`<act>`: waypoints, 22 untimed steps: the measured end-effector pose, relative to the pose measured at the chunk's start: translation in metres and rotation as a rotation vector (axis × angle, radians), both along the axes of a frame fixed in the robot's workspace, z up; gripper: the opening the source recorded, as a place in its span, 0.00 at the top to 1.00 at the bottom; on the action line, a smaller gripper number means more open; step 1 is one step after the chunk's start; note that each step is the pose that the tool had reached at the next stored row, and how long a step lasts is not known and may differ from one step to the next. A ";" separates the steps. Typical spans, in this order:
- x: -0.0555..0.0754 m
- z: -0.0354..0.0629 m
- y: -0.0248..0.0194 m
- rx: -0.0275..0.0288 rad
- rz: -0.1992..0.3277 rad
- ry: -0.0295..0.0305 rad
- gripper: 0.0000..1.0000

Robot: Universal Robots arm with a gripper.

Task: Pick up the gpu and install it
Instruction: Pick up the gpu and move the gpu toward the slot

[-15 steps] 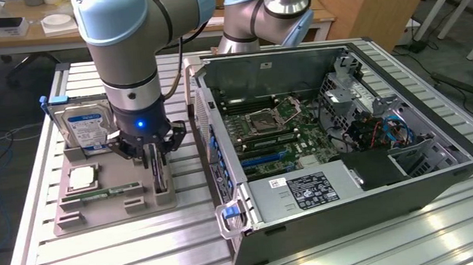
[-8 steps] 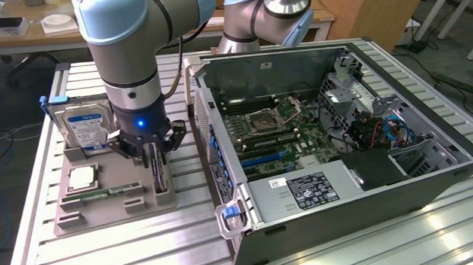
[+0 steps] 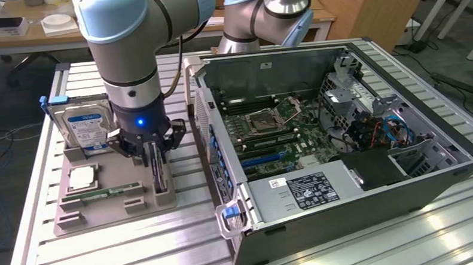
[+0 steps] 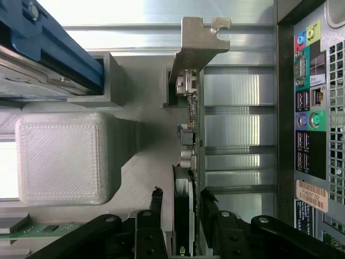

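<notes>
The jaws of the gripper [image 3: 154, 163] [image 4: 183, 202] stand apart, astride the gpu [image 3: 160, 182] [image 4: 188, 137] without clamping it. In the wrist view one finger [image 4: 209, 202] is almost against the card, while a strip of grey holder shows between the other finger and the card.

The gpu stands on its long edge in a slot of the grey holder [image 3: 104, 216] [image 4: 140, 135], along the holder's edge nearest the computer case [image 3: 430, 178] [image 4: 312, 108]. Its silvery bracket is at the end away from the gripper.

On the same holder, the blue-labelled hard drive [image 3: 88, 124] [image 4: 43, 54] stands upright at the corner away from the case, beside the arm [image 3: 125, 53]. A square processor chip [image 3: 83, 177] lies flat in front of the drive, and the green memory stick [image 3: 103, 192] [image 4: 38, 229] stands on its long edge near the holder's middle.

The holder rests on the slatted metal worktop [image 3: 146, 256] [image 4: 237, 124], toward the edge at the exterior view's left. The case lies open just beside it — its motherboard faces up and its rear port panel is turned toward the holder.
</notes>
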State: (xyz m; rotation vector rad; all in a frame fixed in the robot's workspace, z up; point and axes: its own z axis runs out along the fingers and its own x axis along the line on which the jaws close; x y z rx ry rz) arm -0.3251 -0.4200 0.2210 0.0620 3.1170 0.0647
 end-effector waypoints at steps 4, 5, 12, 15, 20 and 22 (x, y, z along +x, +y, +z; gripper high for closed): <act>0.000 0.0000 0.0000 0.0000 0.000 0.0000 0.59; 0.000 0.0000 0.0000 0.0000 0.000 0.0001 0.59; 0.000 0.0000 0.0000 0.0000 0.000 0.0000 0.67; 0.000 0.0000 0.0000 0.0000 0.000 0.0000 0.67; 0.000 0.0000 0.0000 0.0000 0.000 0.0000 0.67; 0.001 -0.0001 0.0001 0.0002 0.000 -0.0001 0.67</act>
